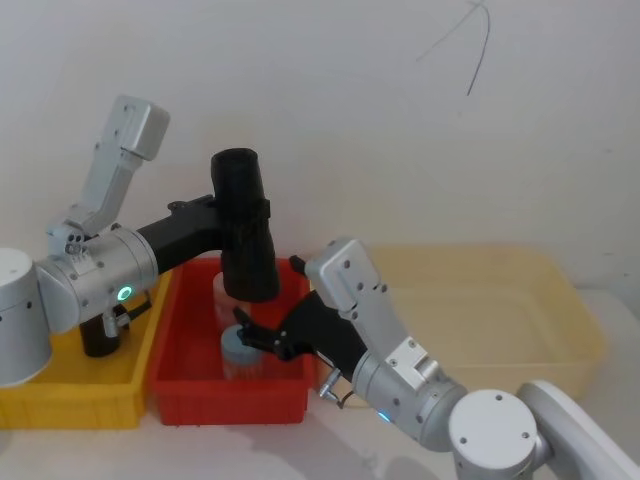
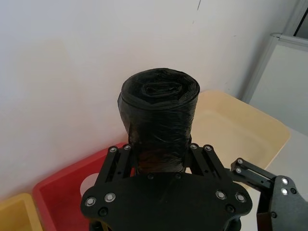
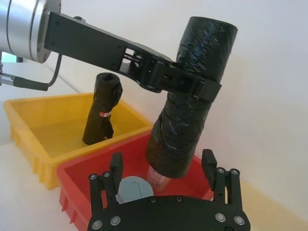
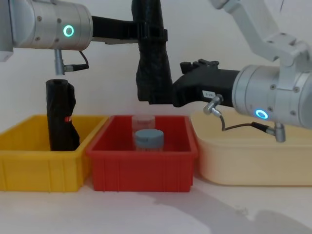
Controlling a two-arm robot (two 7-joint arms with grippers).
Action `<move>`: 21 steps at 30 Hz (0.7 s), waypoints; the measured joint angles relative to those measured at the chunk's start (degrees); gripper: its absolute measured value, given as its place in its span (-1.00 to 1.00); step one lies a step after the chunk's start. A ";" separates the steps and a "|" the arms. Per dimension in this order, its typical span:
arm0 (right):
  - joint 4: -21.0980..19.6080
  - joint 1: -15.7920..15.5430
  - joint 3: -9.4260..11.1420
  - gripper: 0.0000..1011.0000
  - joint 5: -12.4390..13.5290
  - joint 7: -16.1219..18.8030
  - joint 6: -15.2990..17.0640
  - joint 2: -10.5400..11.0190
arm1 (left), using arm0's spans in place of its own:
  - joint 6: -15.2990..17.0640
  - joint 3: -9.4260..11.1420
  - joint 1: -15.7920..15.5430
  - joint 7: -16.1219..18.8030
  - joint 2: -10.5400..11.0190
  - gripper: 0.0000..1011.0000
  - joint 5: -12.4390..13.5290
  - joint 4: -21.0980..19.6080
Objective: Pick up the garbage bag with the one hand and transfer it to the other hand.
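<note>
- Garbage bag point(image 1: 245, 225): black crinkled roll, near upright with a slight lean, held in the air directly above the red bin point(image 1: 225, 400), clear of what lies inside.
- Left gripper point(image 1: 262, 213), green ring light: over the red bin, reaching in from its yellow bin point(image 1: 70, 405) side; fingers point(image 3: 204, 89) pinching the roll's upper half.
- Right gripper point(image 3: 162, 156), blue ring light: over the red bin, reaching in from its cream bin point(image 1: 560, 290) side; fingers point(image 3: 116, 168) spread, flanking the roll's lower end, no contact visible.
- Step in hand, as judged: handover, receiving grasp not yet made.
- Next move, as judged: press the right fingers onto the lower end, then spread the left ones; soft plastic likely to yield, so a firm squeeze before any release.
- Also present: lidded jar point(image 4: 148, 139) inside the red bin, below the roll; marked roll point(image 4: 61, 117) standing in the yellow bin, just beside the red bin.
</note>
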 joint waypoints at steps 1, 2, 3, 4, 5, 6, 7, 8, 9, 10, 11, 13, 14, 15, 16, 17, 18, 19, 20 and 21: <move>0.22 0.11 -0.09 0.98 -0.21 0.00 -0.23 -0.07 | 0.00 0.00 0.00 0.00 0.00 -0.10 0.00 0.00; 0.44 0.21 -0.15 0.98 -0.38 0.00 -0.42 -0.14 | 0.00 0.00 0.00 0.00 0.00 -0.10 0.00 0.00; 0.67 0.32 -0.22 0.98 -0.48 0.00 -0.53 -0.21 | 0.00 -0.01 0.00 0.00 0.00 -0.10 0.00 0.00; 0.90 0.42 -0.28 0.98 -0.68 0.00 -0.78 -0.29 | 0.00 -0.01 0.00 0.00 0.00 -0.10 0.00 0.00; 1.41 0.68 -0.40 0.98 -1.00 0.00 -1.13 -0.48 | 0.00 0.00 0.00 0.00 0.00 -0.10 0.00 0.00; 1.62 0.80 -0.43 0.98 -1.09 -0.01 -1.24 -0.56 | 0.00 -0.01 0.00 0.00 0.00 -0.10 0.00 0.00; 2.01 1.04 -0.50 0.98 -1.38 -0.04 -1.53 -0.73 | 0.00 -0.01 0.00 0.00 0.00 -0.10 0.00 0.00; 2.19 1.14 -0.52 0.98 -1.45 -0.05 -1.60 -0.82 | 0.00 0.00 0.00 0.00 0.00 -0.10 0.00 0.00; 2.39 1.26 -0.54 0.98 -1.59 -0.09 -1.76 -0.91 | 0.00 0.00 0.00 0.00 0.00 -0.10 0.00 -0.01; 2.68 1.42 -0.55 0.98 -1.69 -0.12 -1.87 -1.04 | 0.00 0.00 0.00 0.00 0.00 -0.10 0.00 -0.01; 3.15 1.66 -0.55 0.98 -1.90 -0.20 -2.10 -1.24 | 0.00 -0.01 0.00 0.00 0.00 -0.10 0.00 -0.01; 3.90 2.06 -0.54 0.98 -2.12 -0.24 -2.36 -1.59 | 0.00 -0.01 0.00 0.00 0.00 -0.10 0.00 0.00; 4.12 2.19 -0.53 0.98 -2.18 -0.25 -2.44 -1.71 | 0.00 -0.01 0.00 0.00 0.00 -0.10 0.00 -0.01; 4.56 2.51 -0.49 0.98 -2.31 -0.29 -2.62 -1.99 | 0.00 -0.01 0.00 0.00 0.01 -0.10 0.00 -0.01; 4.56 2.51 -0.49 0.98 -2.31 -0.29 -2.62 -1.99 | 0.00 -0.01 0.00 0.00 0.01 -0.10 0.00 -0.01; 5.02 2.73 -0.45 0.98 -2.40 -0.33 -2.76 -2.20 | 0.00 -0.01 0.00 0.00 0.00 -0.10 0.00 -0.01; 5.61 3.02 -0.37 0.98 -2.50 -0.37 -2.85 -2.48 | 0.00 -0.01 0.00 0.00 0.01 -0.10 0.00 -0.01; 5.87 3.15 -0.34 0.98 -2.56 -0.38 -2.91 -2.61 | 0.00 -0.01 0.00 0.00 0.00 -0.10 0.00 -0.01; 6.09 3.26 -0.31 0.98 -2.59 -0.39 -2.94 -2.74 | 0.00 -0.01 0.00 0.00 0.01 -0.10 0.00 -0.01; 6.30 3.37 -0.29 0.98 -2.63 -0.41 -2.99 -2.85 | 0.00 -0.01 0.00 0.00 0.01 -0.10 0.00 -0.01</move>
